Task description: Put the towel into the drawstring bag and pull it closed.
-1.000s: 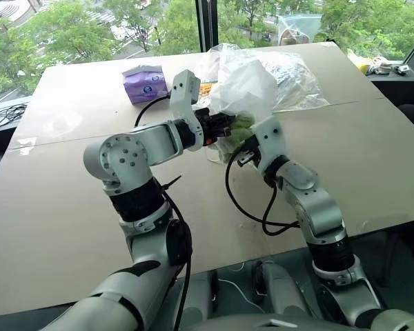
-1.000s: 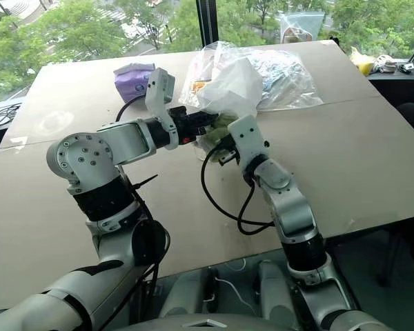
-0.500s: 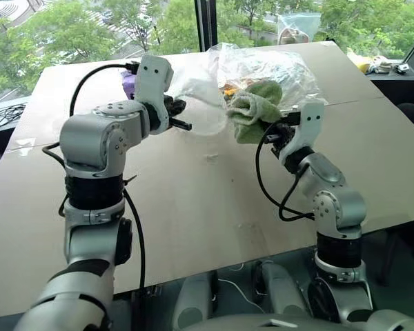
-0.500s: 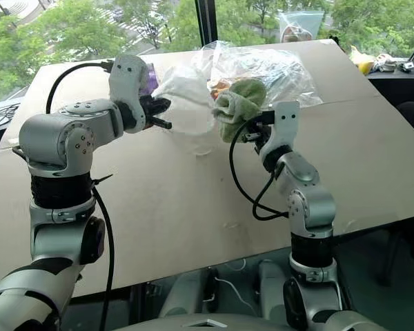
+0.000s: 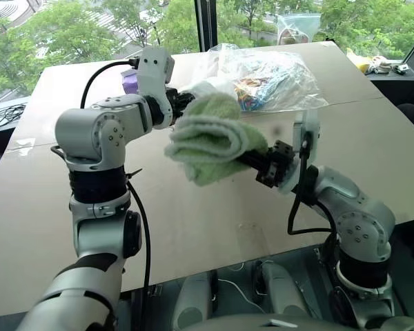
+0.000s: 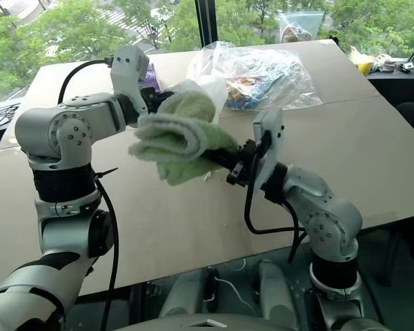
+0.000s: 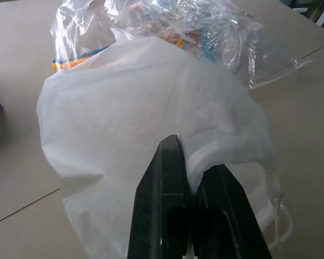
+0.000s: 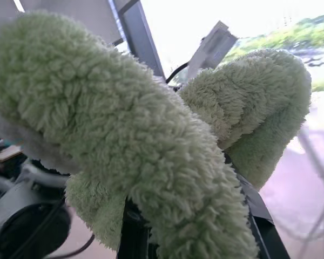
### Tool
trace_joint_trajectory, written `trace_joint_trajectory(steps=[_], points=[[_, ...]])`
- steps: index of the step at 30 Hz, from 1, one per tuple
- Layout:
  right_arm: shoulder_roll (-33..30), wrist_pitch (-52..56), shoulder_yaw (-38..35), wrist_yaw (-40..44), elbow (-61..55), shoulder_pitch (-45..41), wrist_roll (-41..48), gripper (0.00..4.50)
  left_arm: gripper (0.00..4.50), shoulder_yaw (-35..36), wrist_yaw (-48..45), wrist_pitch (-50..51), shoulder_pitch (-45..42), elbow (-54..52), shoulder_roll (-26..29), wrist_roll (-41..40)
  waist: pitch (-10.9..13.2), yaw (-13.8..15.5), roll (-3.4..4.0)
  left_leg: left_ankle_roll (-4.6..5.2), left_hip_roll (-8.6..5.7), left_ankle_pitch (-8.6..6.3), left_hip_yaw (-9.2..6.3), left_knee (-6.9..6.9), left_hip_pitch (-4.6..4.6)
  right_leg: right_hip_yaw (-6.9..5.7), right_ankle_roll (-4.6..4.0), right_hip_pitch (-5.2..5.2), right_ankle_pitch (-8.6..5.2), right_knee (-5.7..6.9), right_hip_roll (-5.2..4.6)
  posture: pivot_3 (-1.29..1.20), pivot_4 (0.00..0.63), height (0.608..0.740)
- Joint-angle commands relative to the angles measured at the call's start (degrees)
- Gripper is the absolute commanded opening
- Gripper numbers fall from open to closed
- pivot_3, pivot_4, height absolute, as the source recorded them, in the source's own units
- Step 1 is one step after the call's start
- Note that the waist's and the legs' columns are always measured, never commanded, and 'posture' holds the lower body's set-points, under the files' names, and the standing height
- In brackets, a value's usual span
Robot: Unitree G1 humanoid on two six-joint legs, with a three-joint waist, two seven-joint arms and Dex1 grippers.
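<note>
above the table point(image 5: 193, 221), left tool point(image 7: 186, 167) pinches the drawstring bag point(image 7: 140, 124), right tool point(image 6: 224, 161) clamps the towel point(image 6: 176, 138) before a plastic bag point(image 5: 276, 72).

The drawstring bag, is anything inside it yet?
Cannot tell: the drawstring bag, pinched by the left gripper, hides its inside. The towel is outside, clamped in the right gripper.

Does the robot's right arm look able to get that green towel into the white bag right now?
Probably yes: the right gripper holds the towel in the air beside the drawstring bag, which the left gripper pinches, though the bag's mouth looks barely open.
</note>
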Motion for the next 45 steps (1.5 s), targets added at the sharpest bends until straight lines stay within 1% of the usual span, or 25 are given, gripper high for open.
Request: trace_joint_trajectory(steps=[1,3,5,7,9,12,16,18,22,23,25,28,33,34,36,39,42,45], points=[[-3.8,-2.5,6.8,-0.9,2.5,0.0,-7.8,0.00,0.11,3.1,-1.5,2.8,-2.8,-0.1,-0.8,-3.3,0.0,0.0,0.00,0.00,0.00,0.00,0.01,0.01,0.00,0.01,0.00,0.00,0.00,0.00,-0.01,0.00,0.150,0.740],[-4.3,-5.1,9.0,-3.3,6.2,-0.6,-12.4,0.00,0.11,4.8,-2.1,5.6,-3.3,0.1,-1.6,-5.2,0.0,0.0,-0.01,0.00,-0.01,0.00,0.02,0.02,0.00,0.01,0.00,0.00,0.00,0.00,-0.01,0.00,0.150,0.740],[-3.7,-7.9,9.5,-3.7,7.7,-1.2,-14.5,0.00,0.11,5.3,-2.3,7.5,-3.0,-0.5,-1.7,-6.3,0.0,0.0,-0.01,0.00,-0.02,0.00,0.01,0.02,-0.01,0.01,0.00,-0.01,0.00,0.01,0.00,0.00,0.150,0.740],[-1.5,-9.4,8.1,-4.6,8.6,-2.4,-14.3,0.00,0.11,5.1,-2.6,9.3,-2.4,-1.4,-1.6,-7.1,0.0,0.0,-0.02,0.00,-0.01,0.00,0.00,0.02,-0.02,0.01,0.01,-0.02,0.00,0.01,0.03,0.00,0.150,0.740],[1.0,-10.6,6.4,-6.6,10.0,-3.8,-14.4,0.00,0.11,5.0,-2.8,10.9,-2.0,-2.0,-1.6,-7.9,0.0,-0.1,-0.02,0.00,0.00,0.00,0.01,0.02,-0.03,0.04,0.22,-0.02,0.13,0.00,0.05,0.00,0.150,0.740],[4.3,-13.3,4.5,-8.5,11.5,-4.9,-14.6,0.00,0.11,4.8,-3.1,12.0,-1.5,-2.5,-1.7,-8.5,0.0,0.0,-0.02,-0.01,0.01,0.00,-0.02,0.01,-0.02,0.01,0.23,-0.03,0.14,0.01,0.07,0.00,0.150,0.740],[8.0,-15.5,2.9,-8.9,11.5,-5.1,-12.8,0.00,0.11,4.7,-3.3,12.5,-0.9,-2.8,-1.5,-8.9,0.0,0.1,-0.02,-0.01,0.01,0.00,-0.02,0.02,-0.03,0.01,0.23,-0.01,0.13,0.00,0.02,0.00,0.150,0.740],[7.7,-18.3,4.1,-10.0,13.3,-5.1,-16.8,0.00,0.11,5.4,-3.7,13.4,-1.3,-2.6,-1.9,-9.7,0.0,0.1,-0.02,0.00,0.00,0.00,0.03,0.02,-0.03,0.05,0.23,-0.01,0.13,0.00,-0.01,0.00,0.150,0.740],[3.6,-25.7,9.8,-11.3,18.7,-4.4,-28.7,0.00,0.11,6.8,-5.5,15.9,-2.2,-2.2,-2.1,-12.2,0.0,0.0,-0.02,0.00,-0.02,0.00,0.02,0.02,-0.02,0.04,0.18,-0.01,0.10,-0.01,-0.01,0.00,0.150,0.740],[3.3,-27.3,10.6,-11.4,19.6,-4.4,-30.3,0.00,0.11,7.0,-6.1,16.2,-2.1,-1.8,-1.8,-13.7,0.0,0.0,-0.02,0.00,-0.02,0.00,0.01,0.02,-0.02,0.03,0.03,-0.02,0.01,0.00,0.00,0.00,0.150,0.740],[3.3,-29.2,11.6,-11.5,20.6,-4.5,-32.3,0.00,0.11,6.9,-7.0,16.3,-1.8,-1.0,-1.1,-16.9,0.0,-0.1,-0.02,-0.01,-0.01,0.00,0.01,0.02,-0.02,0.04,0.01,-0.02,0.00,0.00,0.00,0.00,0.150,0.740],[2.2,-32.0,15.0,-11.4,23.4,-5.9,-37.9,0.00,0.11,6.6,-7.9,16.3,-1.4,-0.7,0.1,-23.0,0.0,-0.3,-0.02,-0.01,0.01,0.01,0.02,0.01,-0.01,0.06,0.02,-0.03,0.01,0.01,0.03,0.00,0.150,0.740],[4.3,-33.4,15.7,-12.1,25.2,-7.6,-40.3,0.00,0.11,5.8,-5.9,16.3,-0.3,-1.2,1.2,-29.6,0.0,-0.2,-0.02,-0.05,0.01,0.03,0.01,0.02,0.00,0.06,0.03,-0.02,0.02,0.04,0.03,0.00,0.150,0.740],[5.5,-33.4,14.9,-12.9,25.6,-7.9,-39.9,0.00,0.11,5.4,-5.4,16.3,0.2,-1.4,1.6,-30.9,0.0,-0.2,-0.02,-0.05,0.01,0.03,0.02,0.02,0.01,0.07,0.03,-0.02,0.02,0.04,0.02,0.00,0.150,0.740],[9.9,-31.8,10.4,-15.3,25.7,-8.5,-35.7,0.00,0.11,4.4,-4.4,16.3,1.3,-2.2,2.6,-33.3,0.0,-0.2,-0.02,-0.05,0.02,0.04,0.01,0.02,0.03,0.10,0.03,-0.01,0.02,0.05,0.02,0.00,0.150,0.740],[16.9,-28.7,1.0,-19.4,25.1,-9.9,-26.2,0.00,0.11,2.6,-3.3,16.3,2.9,-3.0,4.8,-36.6,0.0,-0.1,-0.02,-0.11,0.05,0.07,-0.07,0.02,-0.01,0.16,0.20,-0.01,0.13,0.06,0.02,0.00,0.150,0.740],[21.7,-27.1,-7.0,-22.9,24.6,-11.5,-17.2,0.00,0.11,1.0,-2.4,16.3,4.1,-3.9,6.4,-37.9,0.0,0.1,-0.02,-0.12,0.03,0.07,-0.11,0.02,-0.03,0.13,0.21,0.00,0.14,0.05,-0.01,0.00,0.150,0.740],[24.5,-26.8,-12.3,-25.1,23.4,-12.6,-7.0,0.00,0.11,0.8,-1.6,16.3,4.1,-3.4,6.5,-37.8,0.0,0.2,-0.02,-0.10,-0.03,0.07,-0.12,0.02,-0.04,-0.02,0.18,0.05,0.12,0.02,-0.13,0.00,0.150,0.740]])
